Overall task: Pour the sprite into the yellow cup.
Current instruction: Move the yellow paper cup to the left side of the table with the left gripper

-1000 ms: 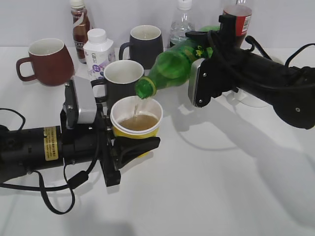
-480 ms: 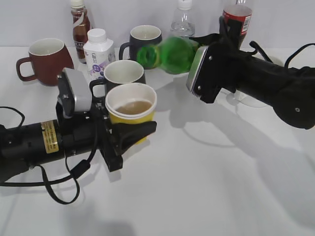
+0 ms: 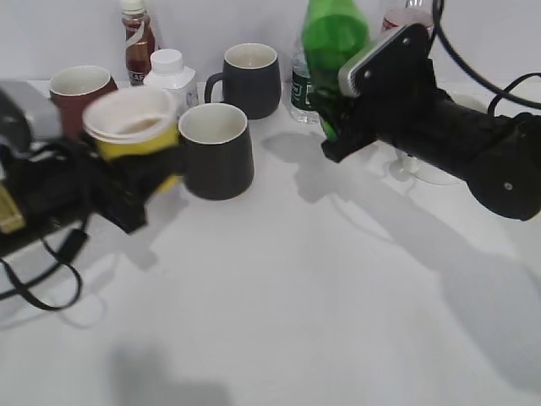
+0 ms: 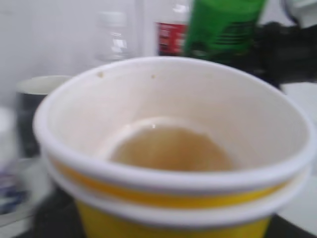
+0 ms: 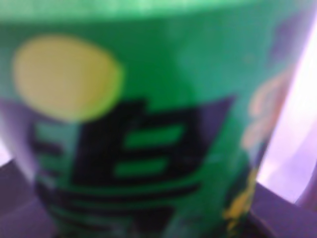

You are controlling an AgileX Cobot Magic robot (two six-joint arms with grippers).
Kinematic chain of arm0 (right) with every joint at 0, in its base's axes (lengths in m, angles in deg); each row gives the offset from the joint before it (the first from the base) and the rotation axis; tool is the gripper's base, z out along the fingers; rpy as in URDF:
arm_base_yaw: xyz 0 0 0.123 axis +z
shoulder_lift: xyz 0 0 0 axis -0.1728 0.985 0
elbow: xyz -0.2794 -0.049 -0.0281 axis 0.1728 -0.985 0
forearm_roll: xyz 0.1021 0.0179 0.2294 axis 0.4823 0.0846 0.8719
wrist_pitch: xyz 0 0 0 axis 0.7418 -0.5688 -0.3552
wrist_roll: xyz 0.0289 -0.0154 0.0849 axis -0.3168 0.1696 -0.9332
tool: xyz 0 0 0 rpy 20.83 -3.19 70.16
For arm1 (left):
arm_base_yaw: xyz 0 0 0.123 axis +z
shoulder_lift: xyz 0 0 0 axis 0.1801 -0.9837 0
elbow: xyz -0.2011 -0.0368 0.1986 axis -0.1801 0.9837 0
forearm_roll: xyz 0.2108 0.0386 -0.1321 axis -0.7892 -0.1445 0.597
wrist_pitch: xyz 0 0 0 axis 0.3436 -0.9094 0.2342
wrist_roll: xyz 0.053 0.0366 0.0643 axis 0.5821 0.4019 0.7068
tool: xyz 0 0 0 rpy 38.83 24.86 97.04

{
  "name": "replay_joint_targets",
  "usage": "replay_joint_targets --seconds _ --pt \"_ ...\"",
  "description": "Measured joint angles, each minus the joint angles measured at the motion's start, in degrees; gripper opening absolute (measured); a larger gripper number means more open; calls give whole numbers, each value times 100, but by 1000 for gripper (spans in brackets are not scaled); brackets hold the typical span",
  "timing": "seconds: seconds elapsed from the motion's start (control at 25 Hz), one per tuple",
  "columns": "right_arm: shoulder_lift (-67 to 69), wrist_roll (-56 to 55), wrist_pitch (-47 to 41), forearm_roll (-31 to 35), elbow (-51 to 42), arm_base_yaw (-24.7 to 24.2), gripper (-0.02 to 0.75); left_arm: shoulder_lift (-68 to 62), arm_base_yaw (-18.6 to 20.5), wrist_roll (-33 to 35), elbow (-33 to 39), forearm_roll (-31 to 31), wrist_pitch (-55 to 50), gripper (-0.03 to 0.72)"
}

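Note:
The yellow cup has a white rim and holds pale brownish liquid. My left gripper is shut on it and holds it at the left, blurred by motion. The cup fills the left wrist view. The sprite, a green bottle, stands nearly upright at the back, right of centre. My right gripper is shut on its lower body. Its green label fills the right wrist view. Both grippers' fingertips are hidden.
A dark mug stands just right of the cup, another dark mug behind it. A brown mug, a white bottle, a brown drink bottle, a clear water bottle and a red-labelled bottle line the back.
The sprite swung from tilted, mouth to the left, to nearly upright. My left gripper carried the yellow cup left and back, away from the bottle, to beside the brown mug.

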Motion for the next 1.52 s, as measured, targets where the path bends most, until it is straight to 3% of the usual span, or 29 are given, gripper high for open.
replay_joint_targets --seconds 0.28,0.4,0.56,0.68,1.16,1.52 --pt "0 -1295 -35 276 131 0 396 193 919 108 87 64 -179 344" --pt "0 -1765 -184 288 136 0 396 193 1121 374 87 397 -376 344" --pt "0 -1903 -516 398 136 0 394 96 1158 754 87 1144 -389 344" --pt "0 -1923 -629 433 136 0 394 -169 1158 860 81 1332 -175 344" --pt "0 -1935 -639 440 136 0 394 -1558 1158 903 -765 1367 -9 344" --pt "0 -1940 -639 440 136 0 393 -1823 1158 903 -807 1282 23 372"
